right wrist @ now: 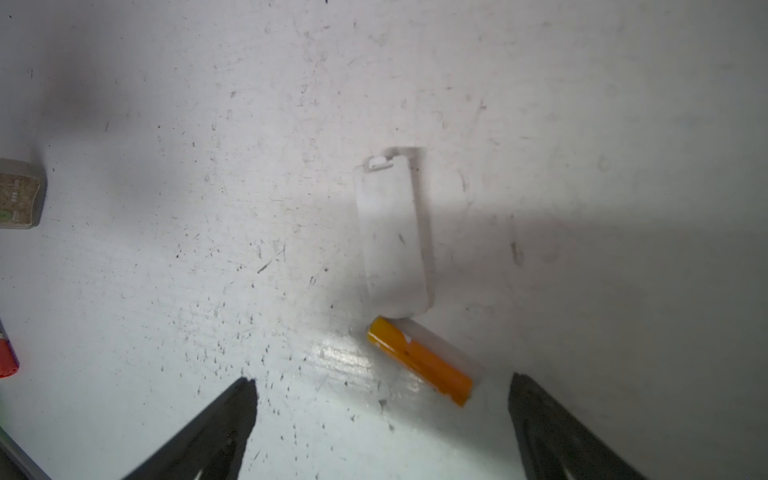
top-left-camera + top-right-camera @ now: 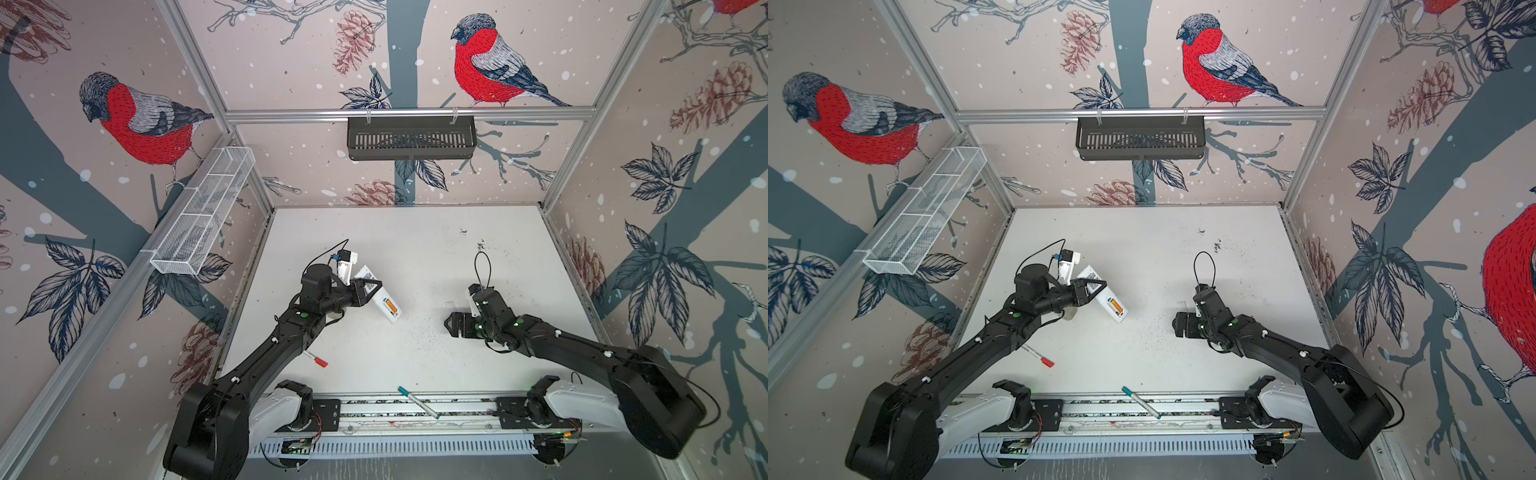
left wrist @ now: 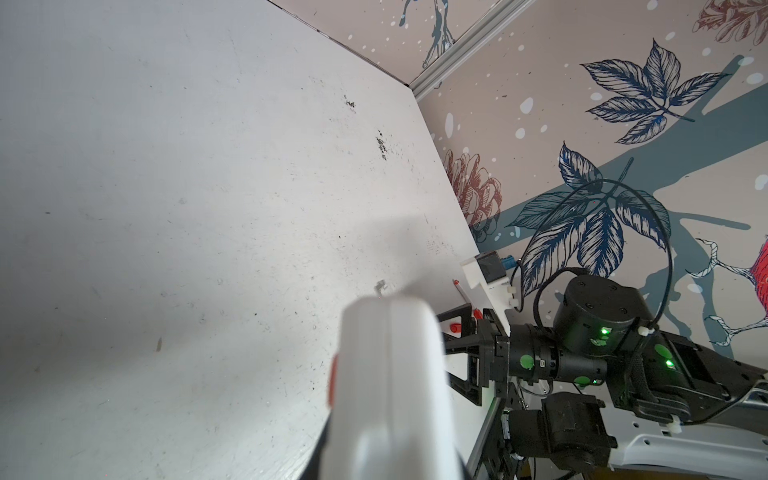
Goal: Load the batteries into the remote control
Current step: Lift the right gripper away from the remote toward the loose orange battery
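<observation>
Near edge, on the base rail: teal-capped pen [image 2: 417,402], lying aslant. Just beyond it, on the white table [image 2: 424,257]: red-capped marker [image 2: 316,360], one end under the left arm.

Mid-table, right side: right gripper [image 1: 382,380] over the table, fingers [image 1: 216,428] spread wide, holding nothing. In the right wrist view the loose battery [image 1: 419,359] lies between the two fingers and touches neither. It is orange, flat on the table, aslant. One end sits at the end of a white battery cover [image 1: 392,237], which also lies flat on the table. Touching or a small gap: cannot tell. In both top views the gripper body hides this battery. At the edge of the right wrist view there is a small grey block [image 1: 18,193], well apart from the battery.

Mid-table, left side: left gripper [image 2: 366,289] is clamped across the remote control [image 2: 380,298] near its middle. The remote's plain back faces up, and the QR-like label [image 2: 365,275] shows just past the fingers. The compartment is open at the end nearer the table centre. One orange cell shows in it, the seated battery [image 2: 392,308]. The remote sits tilted; whether its lower end rests on the table, cannot tell. The left wrist view gives only a blurred white mass.

Far: white wire basket [image 2: 203,216] on the left wall rail, black basket [image 2: 411,139] on the rear rail.
</observation>
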